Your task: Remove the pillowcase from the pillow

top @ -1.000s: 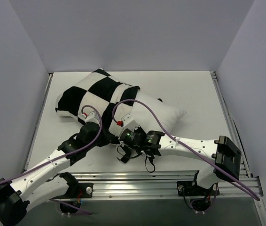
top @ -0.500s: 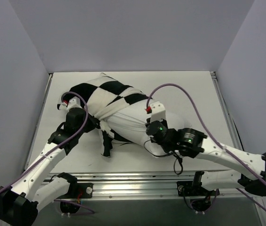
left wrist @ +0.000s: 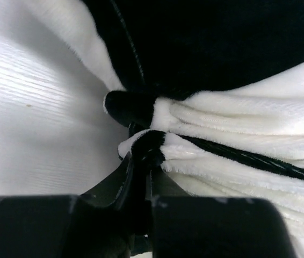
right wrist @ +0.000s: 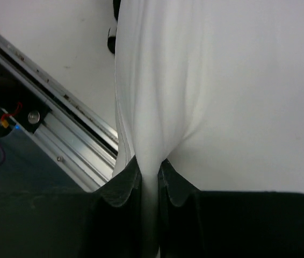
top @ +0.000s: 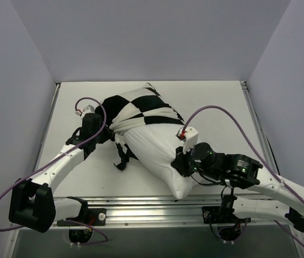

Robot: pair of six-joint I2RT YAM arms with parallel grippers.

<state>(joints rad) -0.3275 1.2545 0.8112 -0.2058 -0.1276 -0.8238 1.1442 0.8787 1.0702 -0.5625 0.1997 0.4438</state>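
Observation:
The black-and-white checkered pillowcase [top: 141, 107] is bunched over the far end of the plain white pillow [top: 154, 148], which sticks out toward the near edge. My left gripper [top: 110, 134] is shut on the gathered rim of the pillowcase [left wrist: 146, 145] at the pillow's left side. My right gripper [top: 180, 163] is shut on a fold of the white pillow [right wrist: 157, 107] near its bare near end. Black ties [top: 122, 158] hang from the pillowcase's opening.
The white table [top: 222, 113] has a raised rail along its right side [top: 259, 129] and an aluminium rail at the near edge [top: 152, 207]. White walls close in the left, back and right. The near rail shows in the right wrist view [right wrist: 60, 113].
The left gripper has pulled the pillowcase rim back and left, bunching it further up. The right gripper has drawn the pillow toward the near right, baring more white cushion.

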